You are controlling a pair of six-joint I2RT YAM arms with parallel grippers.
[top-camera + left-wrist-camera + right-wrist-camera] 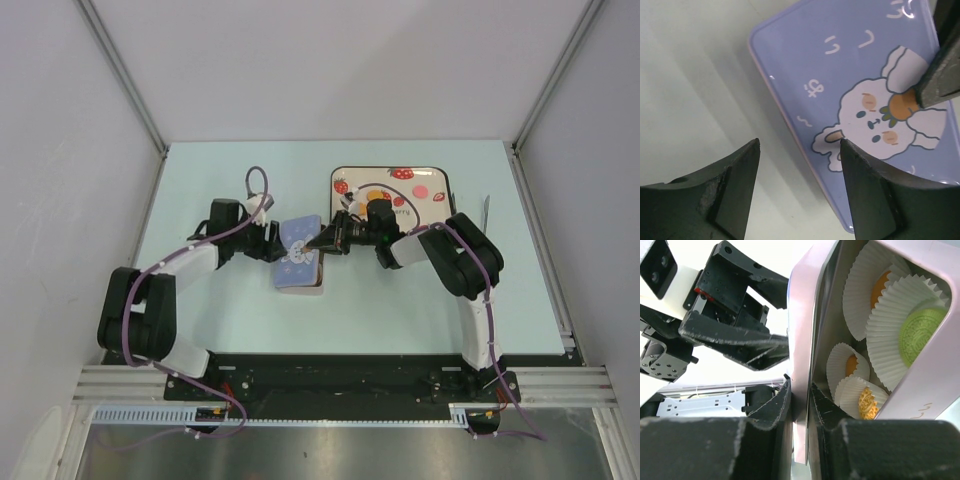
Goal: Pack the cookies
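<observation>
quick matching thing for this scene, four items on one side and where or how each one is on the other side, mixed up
1. left gripper
2. right gripper
3. green cookie
4. strawberry tray

A. sitting in a white paper cup
B. fingers open, beside the bunny lid
C. at the back of the table
D. fingers shut on the bunny lid's edge

Pairs: 1-B, 2-D, 3-A, 4-C
</observation>
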